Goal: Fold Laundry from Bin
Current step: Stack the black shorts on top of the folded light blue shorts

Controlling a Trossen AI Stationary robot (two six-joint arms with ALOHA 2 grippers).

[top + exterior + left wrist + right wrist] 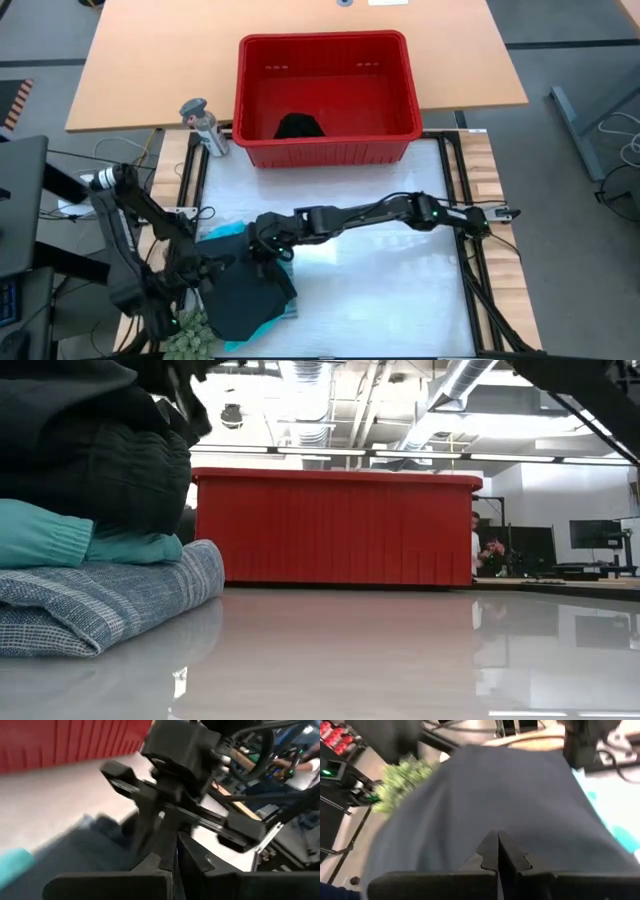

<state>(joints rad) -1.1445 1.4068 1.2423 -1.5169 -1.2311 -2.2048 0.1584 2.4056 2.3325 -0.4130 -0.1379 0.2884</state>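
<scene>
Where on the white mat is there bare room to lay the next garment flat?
The white mat is bare right of the folded stack, below the right arm, and between that arm and the red bin. The near-left corner is crowded: stack, left gripper and right gripper.

Perhaps four garments (pixel 245 290), one bin (pixel 325 100)

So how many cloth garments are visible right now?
4: a black garment in the red plastic bin; black, turquoise and blue-grey striped ones stacked by both grippers. Others may be hidden.
</scene>
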